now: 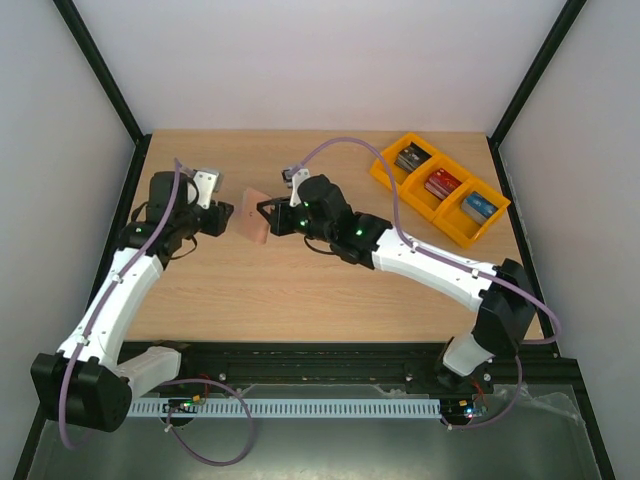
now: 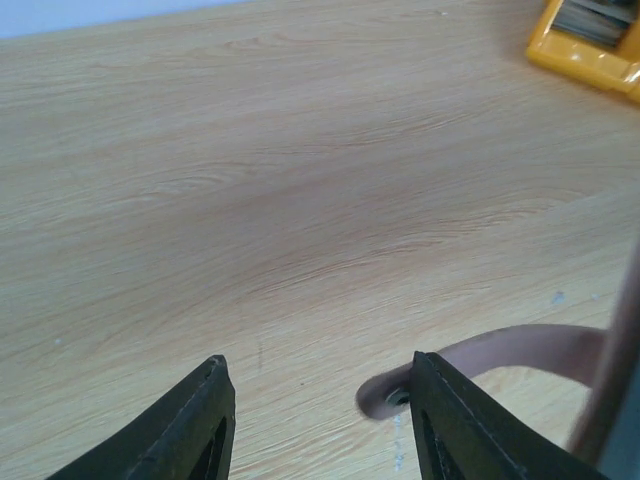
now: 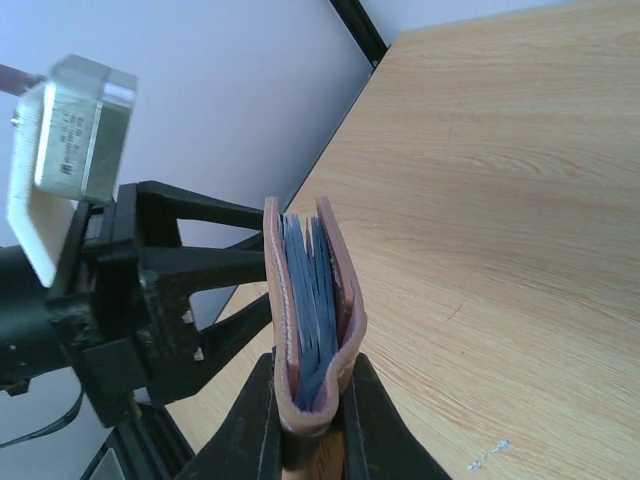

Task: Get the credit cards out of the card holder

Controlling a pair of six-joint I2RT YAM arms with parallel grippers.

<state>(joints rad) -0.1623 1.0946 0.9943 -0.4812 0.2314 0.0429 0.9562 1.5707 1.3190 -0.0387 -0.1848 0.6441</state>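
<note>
Pinkish card holder (image 3: 347,300), blue pockets (image 3: 305,290) inside, in tight clamp of right pincer (image 3: 310,400); left pincer (image 2: 320,365) half-open, empty.

This is a robotics lab test cell: white panels (image 1: 300,60) in a black frame (image 1: 100,70) enclose a wooden table (image 1: 300,290). The left arm (image 1: 120,290) and the right arm (image 1: 440,265) are bolted along a rail (image 1: 330,355) at six o'clock. Orange parts bins (image 1: 383,168) sit at two o'clock.
</note>
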